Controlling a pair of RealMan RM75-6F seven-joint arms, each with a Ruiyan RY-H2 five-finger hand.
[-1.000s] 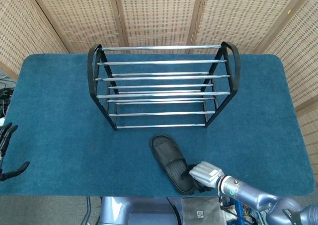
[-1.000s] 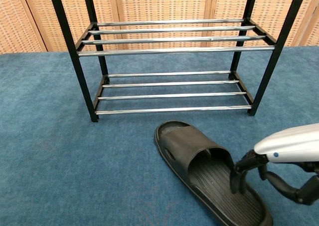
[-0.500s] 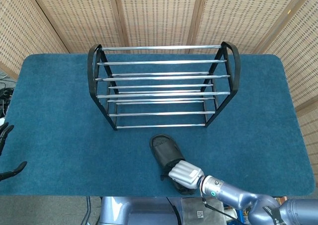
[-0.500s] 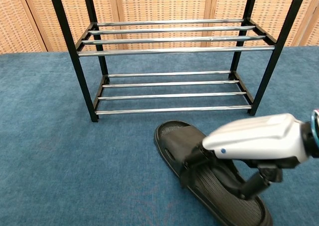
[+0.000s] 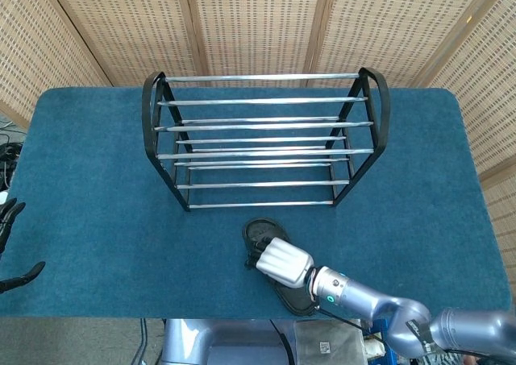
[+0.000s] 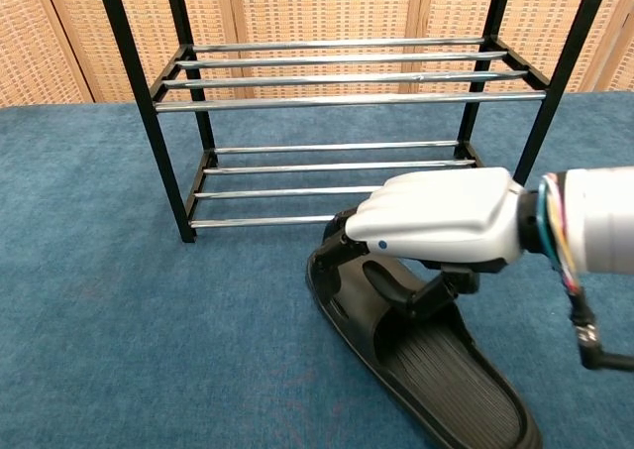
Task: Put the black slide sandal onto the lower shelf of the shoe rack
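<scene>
The black slide sandal (image 5: 260, 234) (image 6: 458, 392) lies flat on the blue table top, just in front of the shoe rack (image 5: 258, 205), toe toward it. The rack's lower shelf (image 6: 297, 167) of chrome bars holds nothing. My right hand (image 5: 282, 260) (image 6: 441, 216) is over the sandal's strap, white back up. Its dark fingers (image 6: 342, 243) curve down at the toe side and the thumb sits behind the strap; a firm grip does not show. The sandal still rests on the table. My left hand (image 5: 8, 220) hangs at the far left edge, fingers apart and holding nothing.
The rack's black side frames (image 6: 149, 122) and chrome upper shelf (image 6: 337, 72) stand close behind the sandal. Woven screen panels (image 5: 258, 18) close off the back. The blue table top (image 5: 97, 180) stretches to both sides of the rack.
My right hand has slid forward from the sandal's heel to over its strap, toward the rack. The sandal and my left hand have stayed where they were.
</scene>
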